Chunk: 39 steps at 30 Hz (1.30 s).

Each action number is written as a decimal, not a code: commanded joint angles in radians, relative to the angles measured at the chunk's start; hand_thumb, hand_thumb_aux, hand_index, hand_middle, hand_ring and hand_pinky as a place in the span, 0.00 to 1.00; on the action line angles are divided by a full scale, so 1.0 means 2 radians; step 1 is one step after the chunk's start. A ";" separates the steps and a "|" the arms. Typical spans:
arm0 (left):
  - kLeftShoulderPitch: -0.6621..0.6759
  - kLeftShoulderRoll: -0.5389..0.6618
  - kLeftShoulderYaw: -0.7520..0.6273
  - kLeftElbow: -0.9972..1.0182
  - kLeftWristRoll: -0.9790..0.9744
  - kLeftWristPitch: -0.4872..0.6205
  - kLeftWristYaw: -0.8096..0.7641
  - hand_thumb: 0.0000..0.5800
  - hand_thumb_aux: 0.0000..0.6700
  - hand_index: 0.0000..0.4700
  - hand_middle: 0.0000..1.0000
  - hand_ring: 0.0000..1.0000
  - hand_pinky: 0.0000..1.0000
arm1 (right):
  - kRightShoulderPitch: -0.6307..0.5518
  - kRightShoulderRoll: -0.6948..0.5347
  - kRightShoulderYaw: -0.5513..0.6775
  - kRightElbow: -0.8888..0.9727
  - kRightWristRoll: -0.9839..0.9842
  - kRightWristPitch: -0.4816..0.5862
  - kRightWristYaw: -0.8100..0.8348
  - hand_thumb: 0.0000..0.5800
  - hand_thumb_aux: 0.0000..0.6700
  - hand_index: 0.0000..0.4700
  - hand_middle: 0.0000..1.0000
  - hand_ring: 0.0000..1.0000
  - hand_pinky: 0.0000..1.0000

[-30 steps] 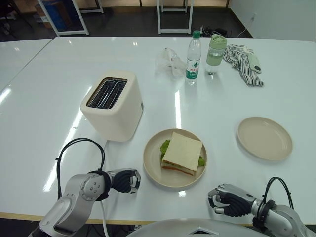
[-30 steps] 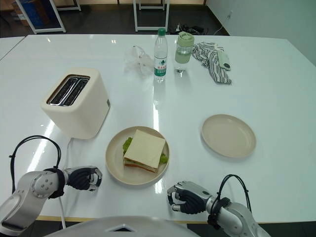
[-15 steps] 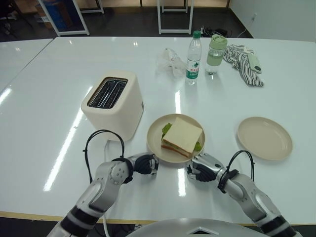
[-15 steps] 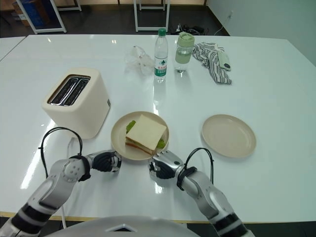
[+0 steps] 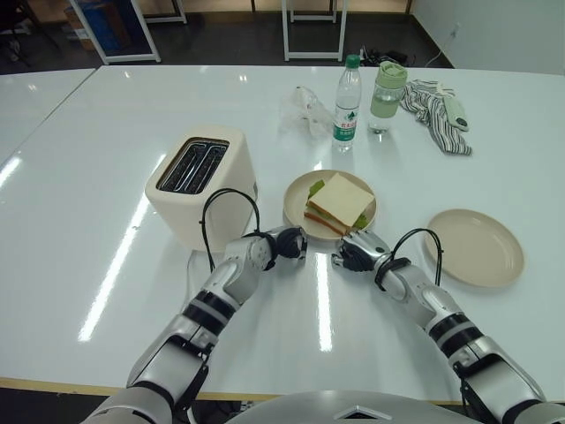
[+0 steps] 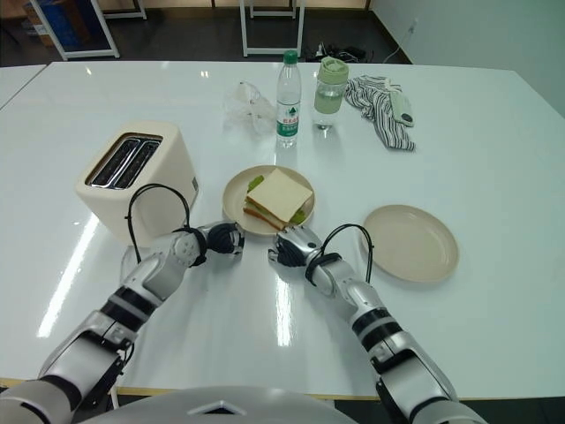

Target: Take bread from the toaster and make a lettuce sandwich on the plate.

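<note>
A sandwich [image 5: 340, 201] of white bread with green lettuce [image 5: 315, 188] showing at its edges lies on a beige plate [image 5: 290, 201] at the table's middle, right of the cream toaster [image 5: 201, 185]. The toaster's two slots look dark. My left hand [image 5: 287, 243] is curled into a fist against the plate's near left rim. My right hand [image 5: 357, 250] is curled the same way at the near right rim. Neither fist visibly holds anything.
A second beige plate [image 5: 474, 247] lies bare at the right. At the back stand a water bottle [image 5: 346, 104] and a green cup [image 5: 387, 90], with a clear plastic bag [image 5: 302, 110] and a striped cloth [image 5: 437, 104] beside them. The toaster's cord runs toward the near edge.
Both fists have moved from the near table edge to the plate. The plate with the sandwich has slid away from me toward the table's middle, with the fists at its rim.
</note>
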<state>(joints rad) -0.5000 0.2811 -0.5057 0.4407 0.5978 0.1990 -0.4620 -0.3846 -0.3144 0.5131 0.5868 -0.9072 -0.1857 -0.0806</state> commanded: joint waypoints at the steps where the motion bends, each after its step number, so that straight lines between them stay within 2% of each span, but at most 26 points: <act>1: -0.034 -0.044 -0.016 0.172 -0.001 -0.017 0.026 1.00 1.00 1.00 1.00 1.00 1.00 | -0.055 0.018 0.015 0.150 0.000 0.018 -0.016 1.00 1.00 1.00 1.00 1.00 1.00; 5: -0.055 -0.055 -0.017 0.211 -0.001 -0.033 0.042 1.00 1.00 1.00 1.00 1.00 1.00 | -0.064 0.017 0.021 0.172 0.005 0.006 -0.030 1.00 1.00 1.00 1.00 1.00 1.00; 7: -0.049 -0.053 -0.014 0.200 -0.007 -0.043 0.046 1.00 1.00 1.00 1.00 1.00 1.00 | -0.050 0.005 0.023 0.149 0.011 -0.005 -0.028 1.00 1.00 1.00 1.00 1.00 1.00; 10: 0.010 -0.028 0.002 0.064 -0.032 -0.062 0.033 1.00 1.00 1.00 1.00 1.00 1.00 | 0.017 -0.029 -0.007 0.022 0.068 -0.040 0.010 1.00 1.00 1.00 1.00 1.00 1.00; 11: 0.041 -0.017 0.009 -0.001 -0.042 -0.072 0.035 1.00 0.95 0.95 1.00 1.00 1.00 | 0.047 -0.039 -0.024 -0.031 0.105 -0.053 0.028 0.99 0.89 0.89 1.00 1.00 1.00; 12: 0.075 -0.008 0.019 -0.064 -0.052 -0.080 0.040 0.83 0.59 0.59 1.00 1.00 1.00 | 0.078 -0.048 -0.043 -0.084 0.146 -0.064 0.047 0.82 0.57 0.57 1.00 1.00 1.00; 13: 0.108 -0.001 0.029 -0.121 -0.059 -0.089 0.052 0.00 0.00 0.00 1.00 1.00 1.00 | 0.109 -0.056 -0.064 -0.137 0.191 -0.070 0.066 0.00 0.00 0.00 0.18 0.18 0.18; 14: 0.138 -0.002 0.045 -0.166 -0.069 -0.102 0.071 0.00 0.00 0.00 0.52 0.52 0.52 | 0.139 -0.061 -0.086 -0.188 0.237 -0.073 0.080 0.00 0.00 0.00 0.00 0.00 0.00; 15: 0.165 -0.014 0.067 -0.203 -0.085 -0.114 0.099 0.00 0.00 0.00 0.00 0.00 0.00 | 0.168 -0.062 -0.111 -0.235 0.286 -0.075 0.088 0.00 0.00 0.00 0.00 0.00 0.00; 19: 0.226 -0.094 0.145 -0.247 -0.219 -0.170 0.155 0.00 0.00 0.00 0.00 0.00 0.00 | 0.246 -0.033 -0.187 -0.359 0.444 -0.058 0.096 0.00 0.00 0.00 0.00 0.00 0.00; 22: 0.235 -0.150 0.186 -0.229 -0.310 -0.189 0.173 0.00 0.00 0.00 0.00 0.00 0.00 | 0.269 0.001 -0.208 -0.389 0.497 -0.046 0.085 0.00 0.00 0.00 0.00 0.00 0.00; 25: 0.221 -0.170 0.204 -0.190 -0.323 -0.227 0.191 0.00 0.00 0.00 0.00 0.00 0.00 | 0.275 0.042 -0.209 -0.372 0.487 -0.047 0.060 0.00 0.00 0.00 0.00 0.00 0.00; 31: 0.193 -0.182 0.234 -0.092 -0.331 -0.289 0.210 0.00 0.00 0.00 0.00 0.00 0.00 | 0.269 0.118 -0.196 -0.283 0.472 -0.088 0.036 0.00 0.00 0.00 0.00 0.00 0.00; 39: 0.179 -0.181 0.243 -0.039 -0.333 -0.325 0.207 0.00 0.00 0.00 0.00 0.00 0.00 | 0.247 0.145 -0.211 -0.218 0.455 -0.120 0.026 0.00 0.00 0.00 0.00 0.00 0.00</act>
<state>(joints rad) -0.1296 -0.0628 -0.0273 0.3393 -0.0607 -0.4400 -0.0495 0.1218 -0.0325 0.1046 0.1280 0.0181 -0.4195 -0.0226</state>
